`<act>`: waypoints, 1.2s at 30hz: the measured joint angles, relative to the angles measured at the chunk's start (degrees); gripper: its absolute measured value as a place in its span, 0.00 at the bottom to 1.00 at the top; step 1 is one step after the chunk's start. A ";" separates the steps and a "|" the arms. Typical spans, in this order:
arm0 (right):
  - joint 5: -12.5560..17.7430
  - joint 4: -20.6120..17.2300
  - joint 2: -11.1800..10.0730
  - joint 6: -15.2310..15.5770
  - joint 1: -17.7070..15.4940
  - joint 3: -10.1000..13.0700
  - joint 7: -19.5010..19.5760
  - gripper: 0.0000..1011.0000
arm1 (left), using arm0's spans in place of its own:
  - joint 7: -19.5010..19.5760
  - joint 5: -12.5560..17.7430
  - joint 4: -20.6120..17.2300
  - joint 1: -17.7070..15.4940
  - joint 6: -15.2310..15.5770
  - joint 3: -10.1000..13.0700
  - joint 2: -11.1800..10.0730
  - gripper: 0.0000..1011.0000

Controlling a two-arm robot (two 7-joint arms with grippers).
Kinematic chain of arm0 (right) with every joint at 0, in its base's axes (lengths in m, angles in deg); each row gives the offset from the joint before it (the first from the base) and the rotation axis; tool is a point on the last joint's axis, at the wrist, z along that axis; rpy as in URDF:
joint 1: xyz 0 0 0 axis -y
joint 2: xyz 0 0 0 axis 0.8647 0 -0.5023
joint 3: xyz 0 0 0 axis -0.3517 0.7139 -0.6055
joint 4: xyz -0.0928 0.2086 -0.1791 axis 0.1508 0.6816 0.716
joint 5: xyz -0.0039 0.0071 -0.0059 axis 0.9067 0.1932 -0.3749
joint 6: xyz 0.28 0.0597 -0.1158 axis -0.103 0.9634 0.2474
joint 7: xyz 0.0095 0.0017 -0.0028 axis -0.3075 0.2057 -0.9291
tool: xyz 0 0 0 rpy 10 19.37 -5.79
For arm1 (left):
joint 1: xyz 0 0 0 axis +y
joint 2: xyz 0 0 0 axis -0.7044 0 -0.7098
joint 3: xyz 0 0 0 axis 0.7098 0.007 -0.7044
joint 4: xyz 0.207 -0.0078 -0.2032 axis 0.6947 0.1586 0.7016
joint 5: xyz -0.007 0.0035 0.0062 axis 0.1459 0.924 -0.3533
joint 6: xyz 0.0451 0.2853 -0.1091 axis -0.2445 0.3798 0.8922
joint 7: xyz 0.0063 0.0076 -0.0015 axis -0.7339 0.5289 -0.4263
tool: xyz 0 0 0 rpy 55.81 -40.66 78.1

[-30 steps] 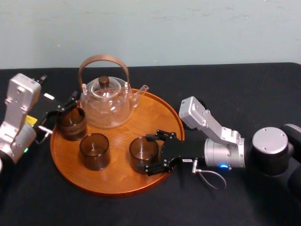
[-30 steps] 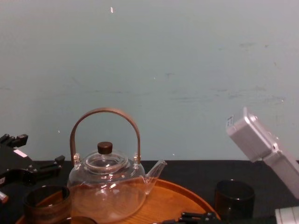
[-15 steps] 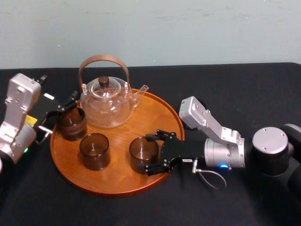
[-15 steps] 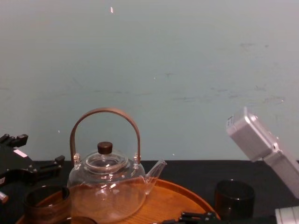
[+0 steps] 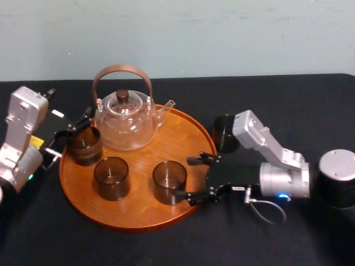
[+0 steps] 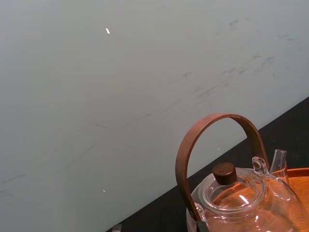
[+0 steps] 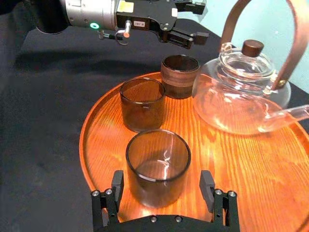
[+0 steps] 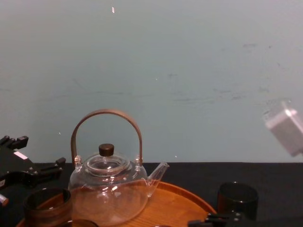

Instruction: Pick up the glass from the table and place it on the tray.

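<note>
A round wooden tray (image 5: 183,138) holds a glass teapot (image 5: 125,119) and three glasses. The nearest clear glass (image 5: 169,182) stands upright on the tray's right part, also seen close up as the clear glass (image 7: 158,168). My right gripper (image 5: 187,178) is open just right of it, fingers apart from its sides. A dark glass (image 5: 224,133) stands on the black table just off the tray's right rim. My left gripper (image 5: 69,133) is open at the tray's left edge, beside a brown-banded glass (image 5: 84,145).
A third glass (image 5: 111,177) stands between the banded one and the clear one. The teapot's tall brown handle (image 8: 106,113) arches over the tray's back. Black tablecloth extends to the right and front of the tray. A pale wall lies behind.
My right gripper has drawn back to the right, off the clear glass, which stays on the tray. The right arm shifted right, uncovering the dark glass. The left arm has not moved.
</note>
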 joint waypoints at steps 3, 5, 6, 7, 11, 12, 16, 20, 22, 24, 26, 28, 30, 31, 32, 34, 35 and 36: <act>0.83 -1.21 -1.47 0.00 -0.75 0.68 -0.33 0.99 | 0.00 0.00 0.00 0.00 0.00 0.00 0.00 0.99; 1.28 -1.89 -2.20 -0.04 -1.13 1.05 -0.49 0.99 | 0.00 0.00 0.00 0.00 0.00 0.00 0.00 0.99; 1.75 -2.54 -2.94 -0.15 -1.50 1.45 -0.72 0.99 | 0.00 0.00 0.00 0.00 0.00 0.00 0.00 0.99; 2.01 -2.89 -3.35 -0.23 -1.69 1.67 -0.82 0.99 | 0.00 0.00 0.00 0.00 0.00 0.00 0.00 0.99; 3.21 -4.42 -5.09 -0.89 -2.69 2.80 -0.95 0.99 | 0.00 0.00 0.00 0.00 0.00 0.00 0.00 0.99; 3.67 -4.88 -5.66 -1.14 -3.09 3.38 -0.82 0.99 | 0.00 0.00 0.00 0.00 0.00 0.00 0.00 0.99; 4.57 -5.57 -6.62 -1.43 -4.07 4.82 0.67 0.99 | 0.00 0.00 0.00 0.00 0.00 0.00 0.00 0.99; 5.21 -5.74 -7.05 -1.13 -5.01 6.37 2.83 0.99 | 0.00 0.00 0.00 0.00 0.00 0.00 0.00 0.99; 5.48 -5.71 -7.05 -0.73 -5.50 7.27 4.33 0.99 | 0.00 0.00 0.00 0.00 0.00 0.00 0.00 0.99; 5.63 -5.64 -7.00 -0.51 -5.75 7.84 5.10 0.99 | 0.00 0.00 0.00 0.00 0.00 0.00 0.00 0.99; 5.77 -5.51 -6.86 -0.20 -6.13 8.72 6.42 0.99 | 0.00 0.00 0.00 0.00 0.00 0.00 0.00 0.99; 5.93 -5.40 -6.70 -0.04 -6.42 9.62 7.48 0.99 | 0.00 0.00 0.00 0.00 0.00 0.00 0.00 0.99; 6.03 -5.31 -6.50 0.08 -6.65 10.47 8.43 0.99 | 0.00 0.00 0.00 0.00 0.00 0.00 0.00 0.99; 6.03 -5.31 -6.50 0.08 -6.65 10.47 8.43 0.99 | 0.00 0.00 0.00 0.00 0.00 0.00 0.00 0.99; 6.06 -5.25 -6.35 0.17 -6.79 11.03 9.10 0.99 | 0.00 0.00 0.00 0.00 0.00 0.00 0.00 0.99; 6.09 -5.19 -6.18 0.27 -6.93 11.58 9.66 0.99 | 0.00 0.00 0.00 0.00 0.00 0.00 0.00 0.99; 6.10 -5.14 -6.03 0.34 -7.09 12.15 10.27 0.99 | 0.00 0.00 0.00 0.00 0.00 0.00 0.00 0.99; 6.10 -5.10 -5.96 0.39 -7.16 12.40 10.57 0.99 | 0.00 0.00 0.00 0.00 0.00 0.00 0.00 0.99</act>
